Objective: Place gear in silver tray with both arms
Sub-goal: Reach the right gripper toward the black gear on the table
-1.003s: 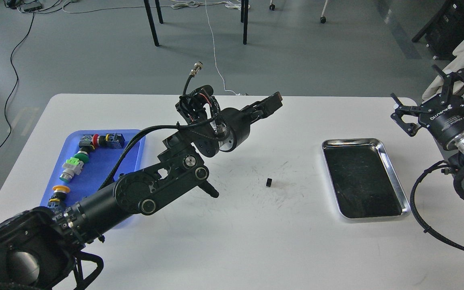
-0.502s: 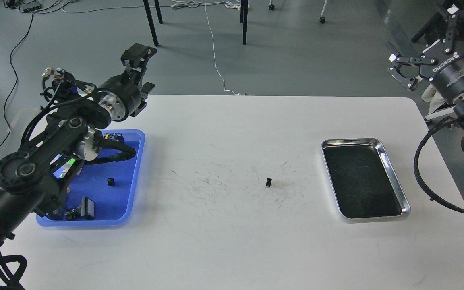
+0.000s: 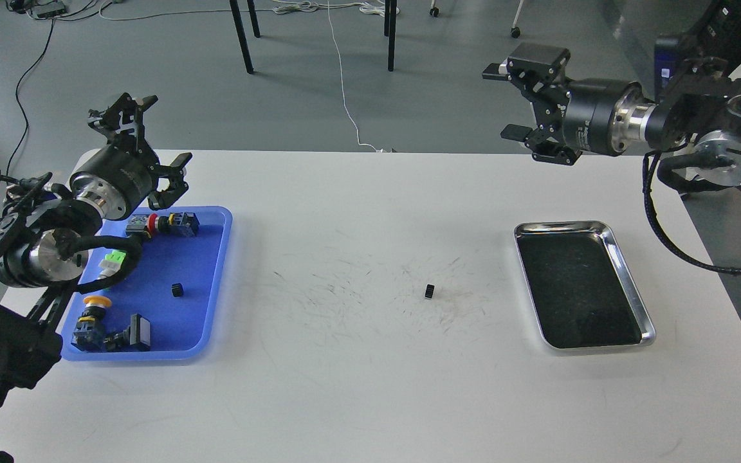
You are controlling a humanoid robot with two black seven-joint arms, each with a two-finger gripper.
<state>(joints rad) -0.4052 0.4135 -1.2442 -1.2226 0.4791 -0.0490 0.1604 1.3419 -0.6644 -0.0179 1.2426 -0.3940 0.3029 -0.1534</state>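
A small black gear (image 3: pixel 429 291) lies on the white table (image 3: pixel 370 386), left of the silver tray (image 3: pixel 631 283), whose dark bottom holds nothing. A second small black gear (image 3: pixel 177 290) lies in the blue tray (image 3: pixel 216 276). My left gripper (image 3: pixel 150 140) is open and empty, raised above the far left corner of the blue tray. My right gripper (image 3: pixel 507 99) is open and empty. It is held high beyond the table's far edge, above and behind the silver tray, pointing left.
The blue tray also holds several push-button switches: a red one (image 3: pixel 163 224), a green one (image 3: pixel 113 262) and a yellow one (image 3: pixel 96 302). Table legs and cables stand on the floor behind. The right arm's cable (image 3: pixel 657 218) hangs by the table's right edge.
My left arm has swung from the table's middle back to the left, uncovering the blue tray. My right arm has risen and turned its gripper to point left. The gear has not moved.
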